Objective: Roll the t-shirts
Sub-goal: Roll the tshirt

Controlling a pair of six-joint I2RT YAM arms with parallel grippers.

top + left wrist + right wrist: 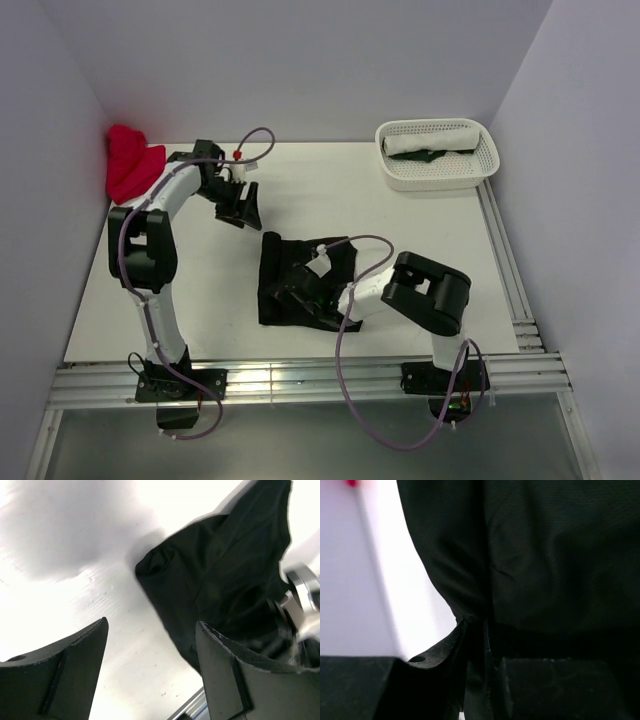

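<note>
**Black t-shirt (277, 262) clamped in the right hand (474, 630), left hand (151, 624) apart beside it**

The white table (420, 260) carries everything. The black t-shirt lies near its middle, toward the near edge, as a loosely folded, rumpled dark patch, flat against the surface.

The white perforated basket (440, 182) stands at the far right corner, well apart from the black t-shirt. Inside it lie a rolled white t-shirt (430, 140) and, just in front of that, a dark green t-shirt (428, 157). A red t-shirt (130, 165) is bunched in the far left corner against the wall, behind the left arm.

The right hand reaches in low from the right and sits on the near half of the black t-shirt. In the right wrist view its fingers are drawn close together with a fold of black fabric pinched between them, and the rest of the shirt fills the view beyond the fingertips.

The left hand hangs above bare table just past the shirt's far left corner. Its fingers stand wide apart and grip nothing. In the left wrist view the black t-shirt lies ahead and to the right of the fingertips, with bright table surface showing between the two fingers.
</note>
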